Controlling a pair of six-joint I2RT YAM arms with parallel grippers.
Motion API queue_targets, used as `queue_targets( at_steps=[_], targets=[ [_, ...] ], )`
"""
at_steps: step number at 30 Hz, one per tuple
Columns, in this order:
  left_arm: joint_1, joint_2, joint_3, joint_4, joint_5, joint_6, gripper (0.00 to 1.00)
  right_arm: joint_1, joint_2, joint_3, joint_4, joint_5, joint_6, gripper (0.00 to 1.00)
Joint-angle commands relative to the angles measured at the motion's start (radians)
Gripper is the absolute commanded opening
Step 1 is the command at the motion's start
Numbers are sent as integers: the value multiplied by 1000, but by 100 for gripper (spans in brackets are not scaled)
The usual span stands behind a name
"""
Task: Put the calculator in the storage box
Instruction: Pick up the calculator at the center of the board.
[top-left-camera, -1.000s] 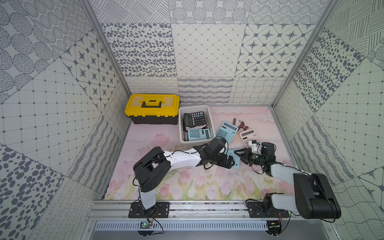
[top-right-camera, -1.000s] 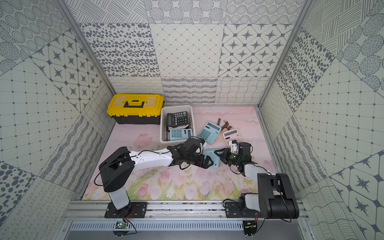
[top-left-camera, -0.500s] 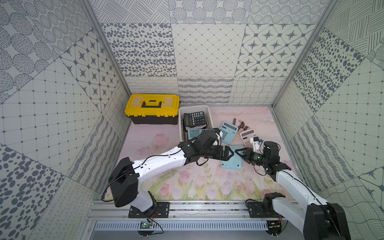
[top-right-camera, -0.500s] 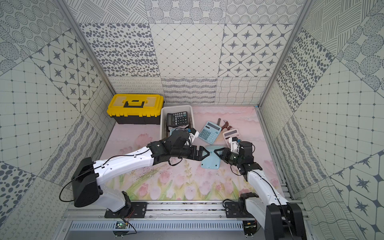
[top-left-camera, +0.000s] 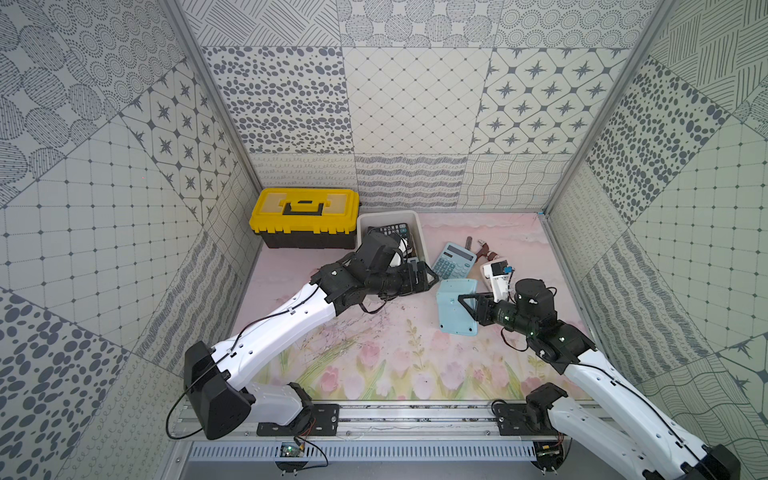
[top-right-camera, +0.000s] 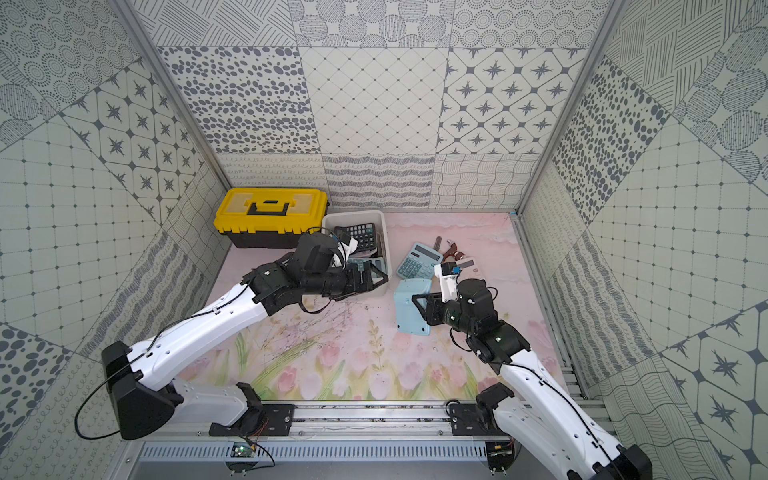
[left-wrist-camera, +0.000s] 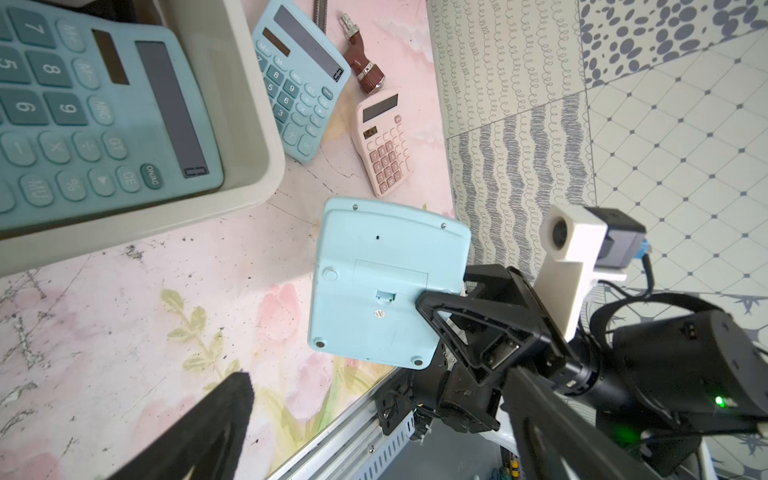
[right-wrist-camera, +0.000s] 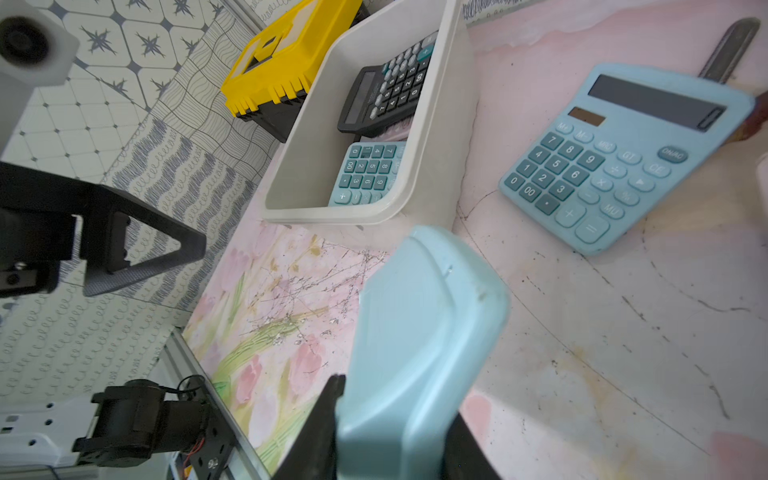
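The right pincer (top-left-camera: 464, 302) clamps an edge of the pale blue plastic calculator (top-left-camera: 451, 318), underside up, just near-right of the off-white plastic storage box (top-left-camera: 390, 213), probably to carry it in; the left pincer (top-left-camera: 429, 276) gapes empty at the box's near corner

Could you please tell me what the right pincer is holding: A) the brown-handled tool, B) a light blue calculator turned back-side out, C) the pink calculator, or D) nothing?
B: the right pincer is shut on the light blue calculator, whose keyless back shows in the left wrist view.
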Motion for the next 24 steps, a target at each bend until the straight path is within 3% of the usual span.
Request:
queue_targets(
  at_steps=[1, 7, 14, 24],
  targets=[
    [64, -4, 38, -116, 147, -148, 100, 85, -26, 57, -26, 210, -127, 29],
    [89, 68, 127, -219, 219, -206, 100, 304, 6, 108, -44, 499, -298, 29],
    [89, 110, 177, -288, 240, -245, 100, 590, 145, 171, -16, 858, -522, 31],
    [89, 145, 169, -340, 282, -276, 100, 764, 325, 217, 91, 1099, -715, 30]
  ],
)
